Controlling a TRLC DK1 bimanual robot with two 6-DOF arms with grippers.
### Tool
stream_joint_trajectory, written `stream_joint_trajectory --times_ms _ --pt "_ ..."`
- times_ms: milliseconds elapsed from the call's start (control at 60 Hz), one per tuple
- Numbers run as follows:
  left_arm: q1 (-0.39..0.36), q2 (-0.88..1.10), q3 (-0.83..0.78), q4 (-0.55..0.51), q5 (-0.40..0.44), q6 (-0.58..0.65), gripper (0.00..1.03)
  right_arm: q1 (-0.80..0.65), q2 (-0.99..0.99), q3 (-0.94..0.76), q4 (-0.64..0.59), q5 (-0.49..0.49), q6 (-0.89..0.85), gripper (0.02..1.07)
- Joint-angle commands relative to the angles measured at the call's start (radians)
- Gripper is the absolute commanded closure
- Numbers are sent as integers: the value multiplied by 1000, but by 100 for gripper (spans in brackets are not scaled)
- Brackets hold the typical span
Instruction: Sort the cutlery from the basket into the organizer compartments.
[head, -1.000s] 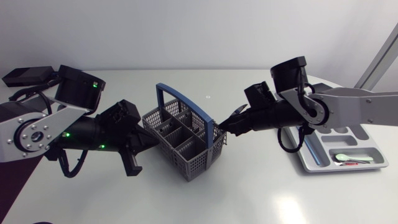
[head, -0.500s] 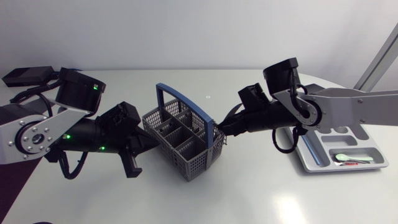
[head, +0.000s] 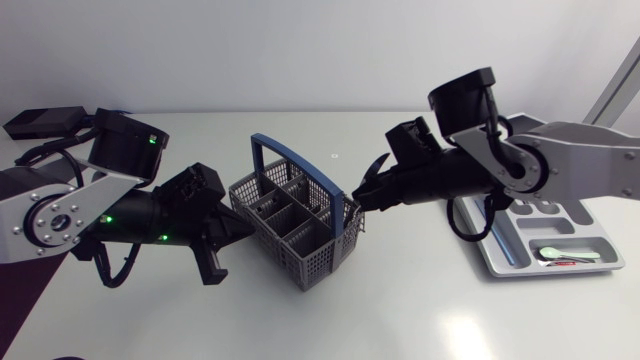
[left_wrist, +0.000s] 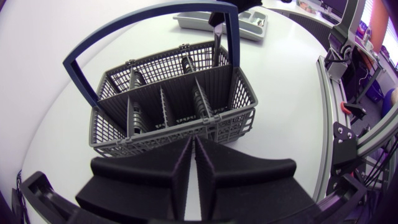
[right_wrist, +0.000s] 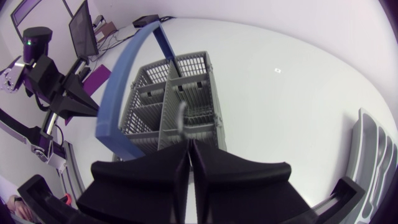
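Observation:
The grey mesh basket (head: 318, 262) with a blue handle (head: 300, 166) stands mid-table. My right gripper (head: 358, 202) hangs over its right corner, shut on the grey handle of a piece of cutlery (right_wrist: 181, 118) that stands upright in a corner compartment; its lower end is hidden. The left wrist view shows that same handle (left_wrist: 216, 48) at the basket's far side. My left gripper (head: 236, 232) is shut on nothing, its tips against the basket's left wall (left_wrist: 180, 127). The grey organizer (head: 500, 262) lies at the right, behind my right arm.
In the organizer lies a pale spoon-like piece (head: 556, 252) with a red item (head: 570, 262) beside it. A flat black box (head: 40, 122) sits at the table's back left. Bare tabletop stretches in front of the basket.
My right gripper's fingers have closed on the cutlery handle at the basket's right corner, and its wrist has risen slightly. The left arm and the basket have stayed put.

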Motion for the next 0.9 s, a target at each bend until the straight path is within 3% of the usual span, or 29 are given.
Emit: stream_joint_trajectory --times_ms 0,400,883 --pt "6 -15 -28 4 -5 -16 96 -1 -58 61 -34 2 11 102" --pt "4 -41 -33 -3 -5 -16 96 -107 -253 199 -251 9 -22 102" --pt "-5 -61 -37 -3 -6 -17 96 -627 -227 196 -359 11 -320 102"
